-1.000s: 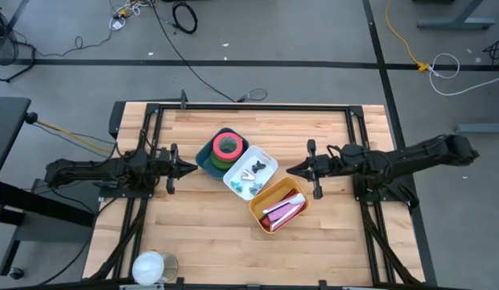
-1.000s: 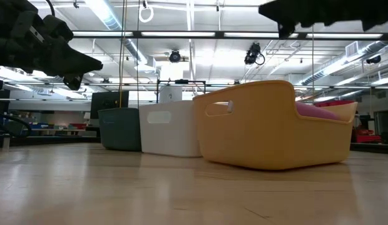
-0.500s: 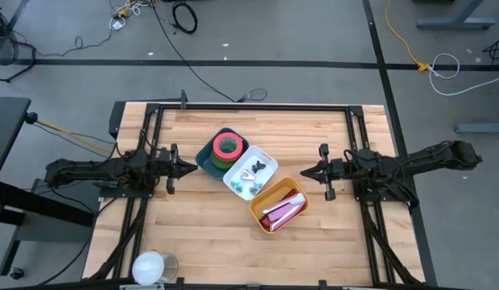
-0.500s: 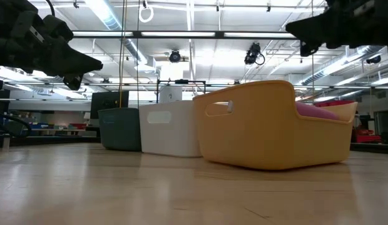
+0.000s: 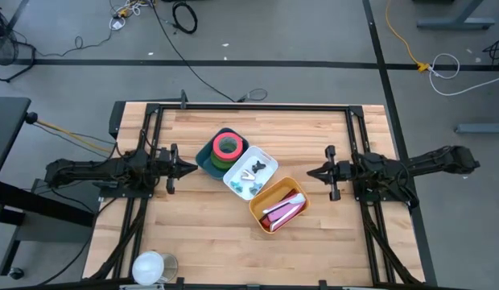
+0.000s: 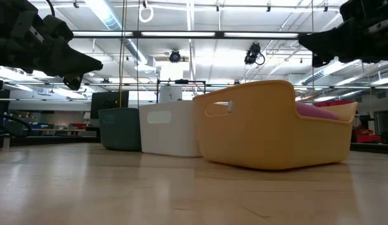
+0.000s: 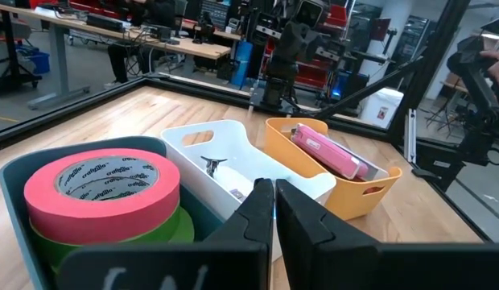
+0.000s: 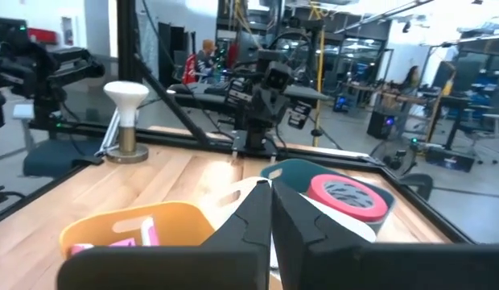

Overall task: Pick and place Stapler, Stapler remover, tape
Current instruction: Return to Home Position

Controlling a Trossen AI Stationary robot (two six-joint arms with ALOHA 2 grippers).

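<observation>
**High view.** The white bin [image 5: 266, 154] stands mid-desk [image 5: 201, 234].
- The dark bin [image 5: 203, 163] touches one side of it. This bin carries the pink tape roll [image 5: 227, 146], stacked on a green roll (only an edge of green shows).
- The yellow bin [image 5: 257, 214] touches the opposite side of the white bin. The pink stapler [image 5: 285, 209] lies inside it.
- The staple removers [image 5: 249, 188] lie in the white bin.
- The left gripper [image 5: 182, 169] hovers to the left of the white bin and the right gripper [image 5: 309, 172] to its right. Both are clear of it.

**Low view.** Each gripper hangs above the height of the white bin's rim, one on either side.

**Left wrist view.** The left gripper's fingers [image 7: 253, 213] are pressed together with nothing between them. They point toward the white bin.

**Right wrist view.** The right gripper's fingers [image 8: 253, 213] are likewise closed and empty. They also face the white bin.
</observation>
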